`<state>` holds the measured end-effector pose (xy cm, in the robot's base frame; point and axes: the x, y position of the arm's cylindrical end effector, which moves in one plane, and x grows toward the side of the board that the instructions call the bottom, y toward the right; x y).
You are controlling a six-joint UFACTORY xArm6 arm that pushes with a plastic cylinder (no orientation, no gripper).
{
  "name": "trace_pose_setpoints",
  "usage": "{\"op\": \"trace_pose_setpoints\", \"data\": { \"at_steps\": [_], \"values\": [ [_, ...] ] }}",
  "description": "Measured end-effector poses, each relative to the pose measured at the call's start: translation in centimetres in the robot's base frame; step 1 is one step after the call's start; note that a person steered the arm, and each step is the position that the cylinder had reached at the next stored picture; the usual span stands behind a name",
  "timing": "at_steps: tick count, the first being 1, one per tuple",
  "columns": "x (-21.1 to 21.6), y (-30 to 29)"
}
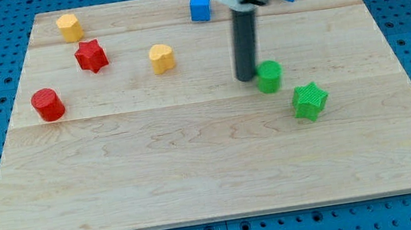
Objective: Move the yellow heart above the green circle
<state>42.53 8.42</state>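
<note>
My tip [246, 78] just left of green circle [269, 76], yellow heart [161, 57] well apart leftward, bare wooden board [197, 172] between, rod without fingers.

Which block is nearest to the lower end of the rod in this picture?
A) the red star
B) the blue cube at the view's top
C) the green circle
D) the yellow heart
C: my tip stands just at the view's left of the green circle, close beside it, while the yellow heart lies well farther to the view's left.
</note>
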Motion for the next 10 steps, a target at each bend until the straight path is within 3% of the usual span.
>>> {"op": "trace_pose_setpoints", "data": {
  "at_steps": [1, 2, 3, 4, 5, 6, 7, 10],
  "values": [
    [1.3, -4.4],
    [-1.9, -13.1],
    [-7.7, -15.7],
    [-7.8, -19.3],
    [-10.9, -20.4],
    [-11.9, -17.3],
    [-8.7, -13.4],
    [-7.8, 1.0]
  ]
}}
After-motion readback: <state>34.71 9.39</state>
